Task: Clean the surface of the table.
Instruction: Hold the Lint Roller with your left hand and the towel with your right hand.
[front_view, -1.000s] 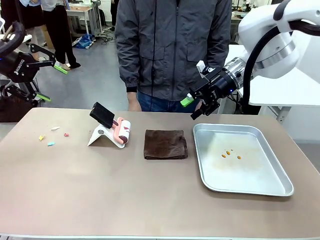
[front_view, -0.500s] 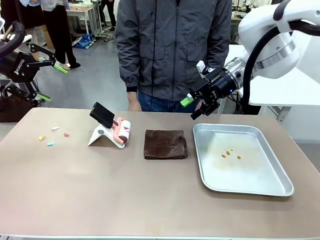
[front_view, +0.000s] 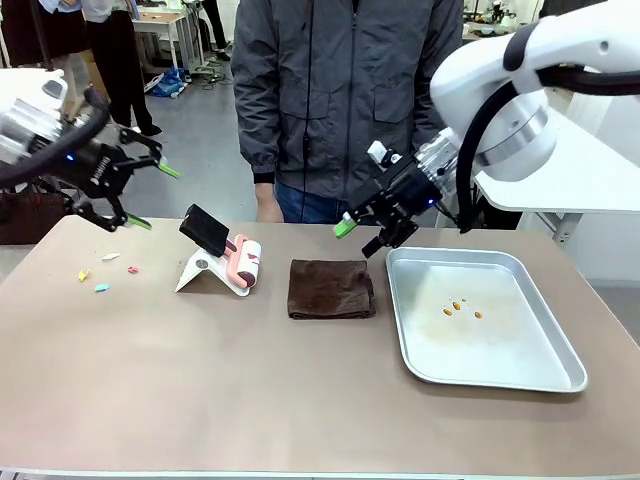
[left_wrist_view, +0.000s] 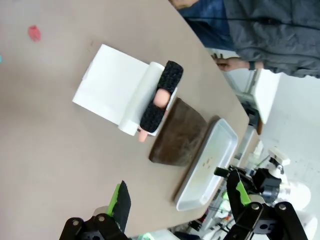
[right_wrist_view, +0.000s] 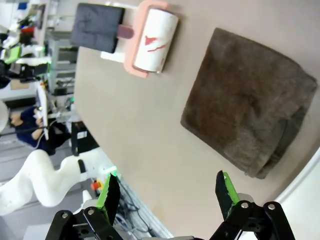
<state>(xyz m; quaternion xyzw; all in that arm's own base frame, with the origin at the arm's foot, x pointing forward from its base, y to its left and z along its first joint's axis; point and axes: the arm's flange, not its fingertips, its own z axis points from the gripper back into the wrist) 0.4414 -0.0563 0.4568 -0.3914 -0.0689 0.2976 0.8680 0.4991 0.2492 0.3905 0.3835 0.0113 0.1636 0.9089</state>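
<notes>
- While both arms hang above the far edge, nothing on the desk (front_view: 250, 400) looks cleaned, so we judge the task barely begun.
- The desk spans the whole front view, its tan top bare across the 6 o'clock half.
- A few small coloured scraps (front_view: 102, 272) lie loose at the desk's 10 o'clock, near one another but not touching. We take these as the main mess left to clear.
- The roller (front_view: 245, 262) rests on a white stand (front_view: 200, 272) at 11 o'clock of the desk's middle. The folded cloth (front_view: 331, 288) lies flat just at its 3 o'clock. Neither tool is held.
- The tray (front_view: 500, 340) sits at the desk's 3 o'clock, just beside the cloth, with a few crumbs (front_view: 460, 306) in it.
- The left end effector (front_view: 150, 195) is spread and empty, in the air over the desk's far edge at 10 o'clock, above the scraps. Its wrist view looks down on the roller and cloth.
- The right end effector (front_view: 362, 237) is also spread and empty, in the air at about 1 o'clock of the cloth. In its wrist view the cloth lies under the open fingers.
- A person (front_view: 345, 100) stands at the desk's 12 o'clock, not reaching in.
- Left to do, as we judge: take up a tool, gather the scraps, then wipe the top.
</notes>
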